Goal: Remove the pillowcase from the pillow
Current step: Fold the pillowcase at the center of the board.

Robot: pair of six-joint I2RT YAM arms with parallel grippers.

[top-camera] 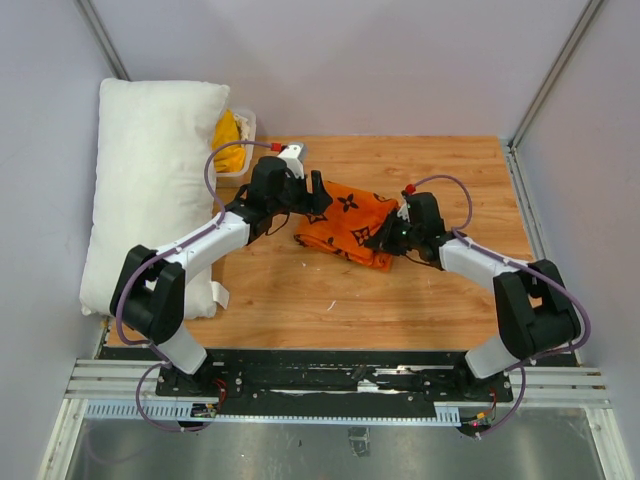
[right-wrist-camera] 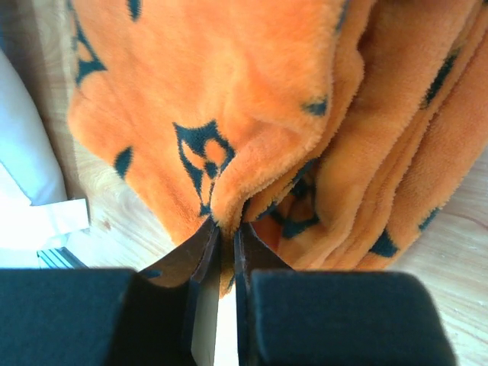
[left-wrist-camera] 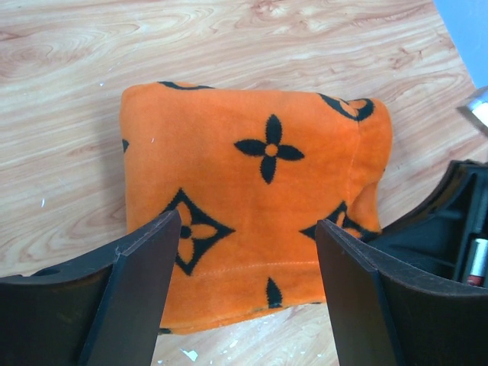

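The orange pillowcase point(top-camera: 345, 225) with black flower motifs lies crumpled and folded on the wooden table, off the pillow. The plump white pillow point(top-camera: 150, 190) lies along the table's left edge, bare; a strip of it shows as the pillow point(right-wrist-camera: 23, 152) in the right wrist view. My left gripper point(top-camera: 316, 192) hovers open over the pillowcase's left end; in its wrist view the pillowcase point(left-wrist-camera: 259, 175) shows flat between the wide-apart fingers of the left gripper point(left-wrist-camera: 248, 223), untouched. My right gripper point(top-camera: 385, 238) is shut on a raised fold at the right end: the pillowcase point(right-wrist-camera: 229, 91) is pinched by the right gripper point(right-wrist-camera: 226, 229).
A clear bin point(top-camera: 243, 125) holding a plain yellow cloth stands at the back, behind the pillow's far corner. Grey walls close in the table on the left, back and right. Bare wood point(top-camera: 330, 300) lies between the pillowcase and the arm bases.
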